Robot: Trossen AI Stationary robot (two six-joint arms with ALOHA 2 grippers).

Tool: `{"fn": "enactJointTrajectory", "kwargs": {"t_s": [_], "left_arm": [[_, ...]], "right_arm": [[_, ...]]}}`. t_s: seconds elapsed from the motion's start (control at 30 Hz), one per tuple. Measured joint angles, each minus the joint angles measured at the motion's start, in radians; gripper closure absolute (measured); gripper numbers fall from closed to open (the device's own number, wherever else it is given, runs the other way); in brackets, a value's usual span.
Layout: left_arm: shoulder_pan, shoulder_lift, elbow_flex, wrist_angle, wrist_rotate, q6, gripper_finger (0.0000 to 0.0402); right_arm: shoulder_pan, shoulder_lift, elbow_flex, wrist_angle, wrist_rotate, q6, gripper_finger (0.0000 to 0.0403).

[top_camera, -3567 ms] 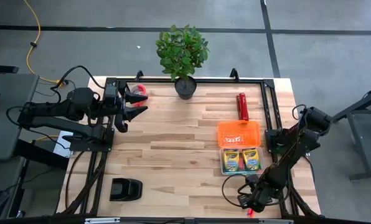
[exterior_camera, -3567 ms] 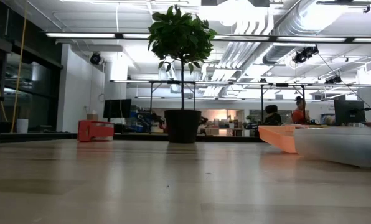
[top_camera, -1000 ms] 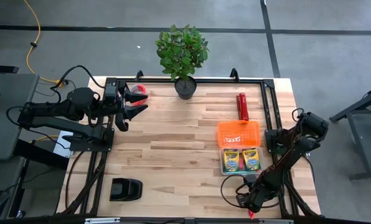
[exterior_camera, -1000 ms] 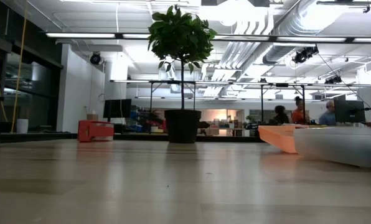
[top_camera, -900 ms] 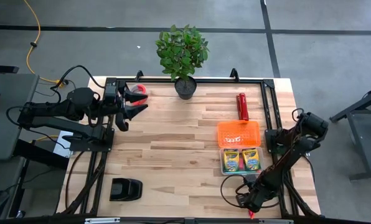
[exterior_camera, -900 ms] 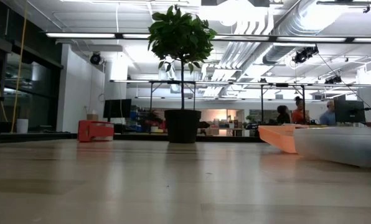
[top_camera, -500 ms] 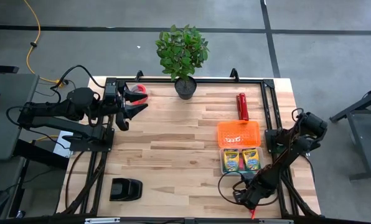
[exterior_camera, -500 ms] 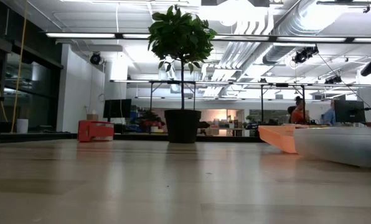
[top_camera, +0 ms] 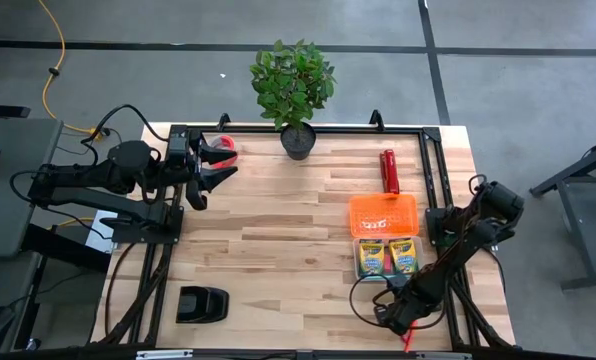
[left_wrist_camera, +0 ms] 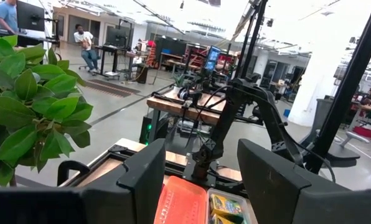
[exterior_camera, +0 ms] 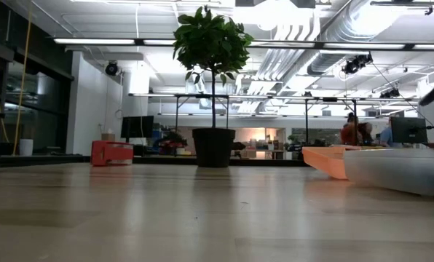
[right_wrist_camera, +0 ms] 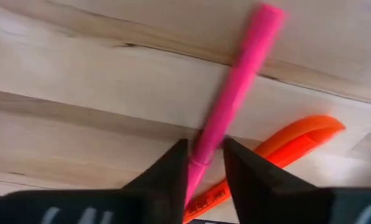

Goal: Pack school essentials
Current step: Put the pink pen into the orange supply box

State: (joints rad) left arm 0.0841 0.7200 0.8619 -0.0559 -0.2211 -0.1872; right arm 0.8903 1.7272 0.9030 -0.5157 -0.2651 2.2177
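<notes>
My right gripper (top_camera: pixel 402 314) is at the table's near right edge, pointing down, closing on a pink marker (right_wrist_camera: pixel 235 87). An orange marker (right_wrist_camera: pixel 285 143) lies on the wood right beside it. Two yellow-and-green crayon boxes (top_camera: pixel 386 257) lie flat in a clear box, just near of an orange tray (top_camera: pixel 383 214). My left gripper (top_camera: pixel 221 165) waits open at the far left, beside the red tape roll (top_camera: pixel 225 145), holding nothing. The pen and eraser do not show. My right gripper is about to pinch the pink marker between its two fingers (right_wrist_camera: pixel 170 168), on the barrel by its seam (right_wrist_camera: pixel 202 155), coming from above with the fingers across it. The marker's long end (right_wrist_camera: pixel 267 12) runs out past the fingers over the wood; whether it is lifted clear I cannot tell.
A potted plant (top_camera: pixel 294 90) stands at the far edge, and a red cylinder (top_camera: pixel 387 170) lies far of the orange tray. A black object (top_camera: pixel 202 303) sits near left. The middle of the table (top_camera: pixel 278 230) is bare wood. People show in the room behind.
My right gripper has shifted a little toward the table's left and far side, and part of that arm has come into the low view's upper right corner. The left arm has kept still.
</notes>
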Motion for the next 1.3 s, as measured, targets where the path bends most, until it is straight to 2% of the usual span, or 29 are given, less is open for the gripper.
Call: {"fn": "enactJointTrajectory", "kwargs": {"t_s": [0.13,0.27,0.57,0.73,0.83,1.0,1.3], "left_arm": [[0.000,0.000,0.000,0.000,0.000,0.000,0.0213],[0.000,0.000,0.000,0.000,-0.001,0.000,0.0213],[0.000,0.000,0.000,0.000,-0.003,0.000,0.0213],[0.000,0.000,0.000,0.000,-0.011,0.000,0.0213],[0.000,0.000,0.000,0.000,-0.022,0.000,0.0213],[0.000,0.000,0.000,0.000,-0.026,0.006,0.0213],[0.000,0.000,0.000,0.000,-0.010,-0.001,0.0213]], "right_arm": [[-0.002,0.009,0.002,0.004,-0.002,0.000,0.0359],[-0.007,0.010,0.002,-0.001,0.002,-0.001,0.0384],[-0.009,0.001,0.000,0.005,0.037,-0.026,0.0392],[-0.031,-0.064,-0.005,0.009,0.159,-0.136,0.0400],[-0.053,-0.127,-0.005,0.038,0.209,-0.311,0.0400],[-0.155,-0.226,-0.004,0.146,0.274,-0.748,0.0401],[-0.523,-0.324,-0.002,0.352,0.318,-1.497,0.0402]]}}
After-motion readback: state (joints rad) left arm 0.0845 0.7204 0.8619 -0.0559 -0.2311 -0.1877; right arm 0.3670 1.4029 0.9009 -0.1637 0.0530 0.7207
